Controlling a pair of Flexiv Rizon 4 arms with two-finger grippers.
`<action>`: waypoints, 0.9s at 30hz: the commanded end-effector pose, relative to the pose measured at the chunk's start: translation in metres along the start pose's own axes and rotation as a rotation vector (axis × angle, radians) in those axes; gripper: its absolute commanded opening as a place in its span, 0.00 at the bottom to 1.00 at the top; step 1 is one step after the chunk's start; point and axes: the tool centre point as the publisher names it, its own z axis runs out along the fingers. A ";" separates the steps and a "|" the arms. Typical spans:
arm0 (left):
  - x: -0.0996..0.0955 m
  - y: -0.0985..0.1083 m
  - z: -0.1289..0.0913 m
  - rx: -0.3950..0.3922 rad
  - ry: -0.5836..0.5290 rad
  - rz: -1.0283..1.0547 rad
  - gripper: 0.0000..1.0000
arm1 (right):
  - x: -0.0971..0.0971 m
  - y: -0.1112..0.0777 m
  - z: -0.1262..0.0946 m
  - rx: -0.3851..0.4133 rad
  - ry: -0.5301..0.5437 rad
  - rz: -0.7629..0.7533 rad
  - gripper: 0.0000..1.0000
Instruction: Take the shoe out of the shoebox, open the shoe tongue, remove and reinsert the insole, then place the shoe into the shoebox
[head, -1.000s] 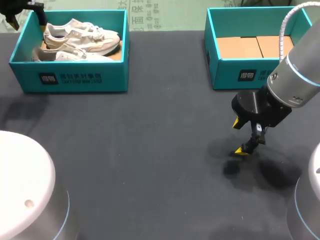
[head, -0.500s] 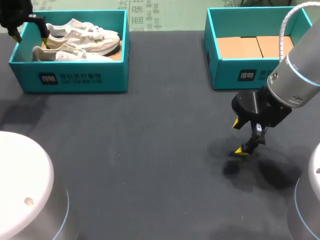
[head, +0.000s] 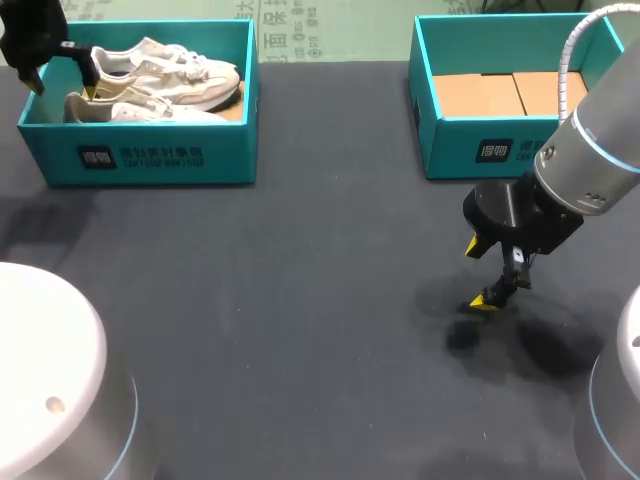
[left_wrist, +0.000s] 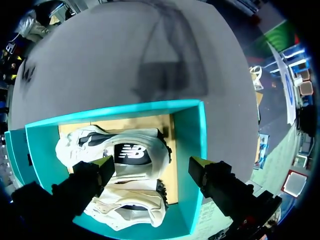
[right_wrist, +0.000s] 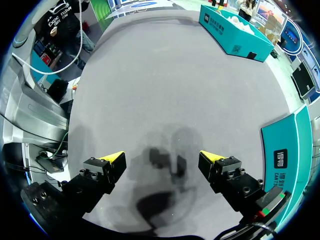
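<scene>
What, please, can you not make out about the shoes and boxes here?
Insoles: hidden inside the shoes, head view.
Nearer shoe: left wrist view, partly behind a finger of the left gripper.
Right box: head view, one corner covered by the right arm.
Left arm: head view, mostly cut off by the edge.

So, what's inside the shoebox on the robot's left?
Two white shoes lie side by side on its brown cardboard floor. The open left claw hangs over them. Anything beneath the shoes is covered.
</scene>
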 end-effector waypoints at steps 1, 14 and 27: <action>-0.001 0.007 0.013 0.002 0.008 -0.005 0.87 | 0.001 0.000 0.001 0.000 -0.003 0.001 1.00; 0.004 0.019 0.032 0.026 0.022 -0.024 0.81 | 0.001 0.000 0.001 0.000 -0.003 0.001 1.00; 0.002 0.017 0.058 0.058 0.052 -0.026 0.78 | 0.001 0.000 0.001 0.000 -0.003 0.001 1.00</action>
